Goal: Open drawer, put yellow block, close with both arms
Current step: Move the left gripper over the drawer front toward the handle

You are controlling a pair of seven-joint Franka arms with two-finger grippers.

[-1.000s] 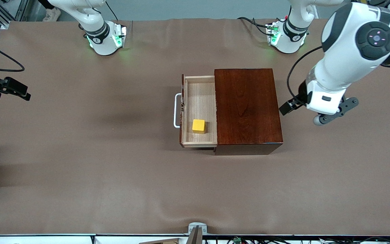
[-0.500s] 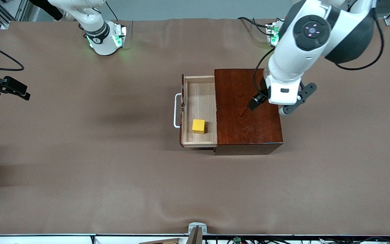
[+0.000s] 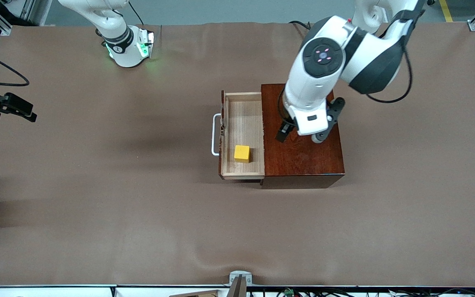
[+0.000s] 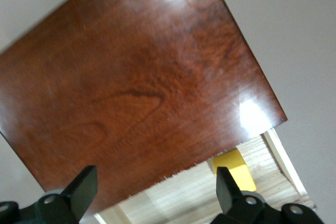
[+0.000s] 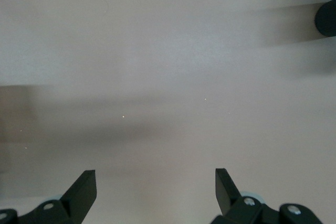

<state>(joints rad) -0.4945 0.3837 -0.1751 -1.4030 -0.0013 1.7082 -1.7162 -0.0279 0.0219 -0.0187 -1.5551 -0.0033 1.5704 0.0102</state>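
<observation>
Block (image 3: pixel 241 153) is already in the open drawer (image 3: pixel 243 136), and our left end effector (image 4: pixel 155 190), fingers wide and empty, hangs over the box (image 3: pixel 301 132) with the handle (image 3: pixel 215 135) toward the right arm's end, while the right end effector (image 5: pixel 155 190) waits wide open above bare counter (image 5: pixel 168 77).

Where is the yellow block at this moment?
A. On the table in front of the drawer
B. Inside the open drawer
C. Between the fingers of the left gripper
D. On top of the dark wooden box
B: the yellow block lies on the pale floor of the open drawer, at the end nearer to the front camera, and the left gripper hangs open and empty over the wooden box.
</observation>
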